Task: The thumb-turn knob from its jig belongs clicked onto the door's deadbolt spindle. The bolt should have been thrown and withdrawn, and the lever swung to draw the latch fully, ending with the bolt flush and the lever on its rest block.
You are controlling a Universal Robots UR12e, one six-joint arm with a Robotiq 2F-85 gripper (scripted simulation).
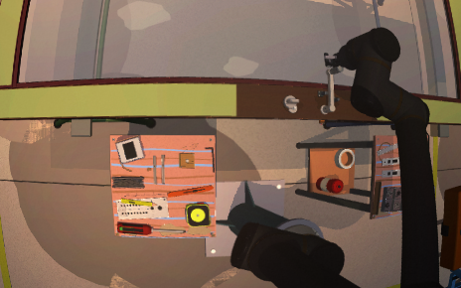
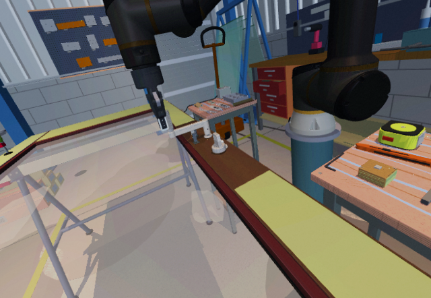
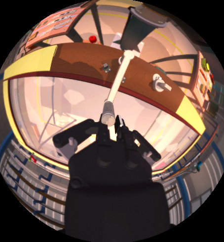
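Note:
I grip the free end of the white door lever [image 3: 115,84] in my closed gripper [image 3: 111,124]. The lever [image 2: 188,127] reaches from its hub on the brown lock panel [image 2: 226,159] out over the glass pane. In the side camera the lever [image 1: 330,89] points away from the panel toward my gripper [image 1: 331,62]. The white thumb-turn knob [image 2: 218,145] sits on the panel beside the lever hub [image 3: 160,84]. A small grey block [image 3: 105,67] sits on the panel on the other side of the lever.
The door's dark red and yellow-green frame [image 2: 313,239] runs alongside the lock panel. A small stand [image 2: 222,105] with parts is behind the door. The arm's blue pedestal [image 2: 310,162] and a workbench with a tape measure [image 2: 402,134] stand to the right.

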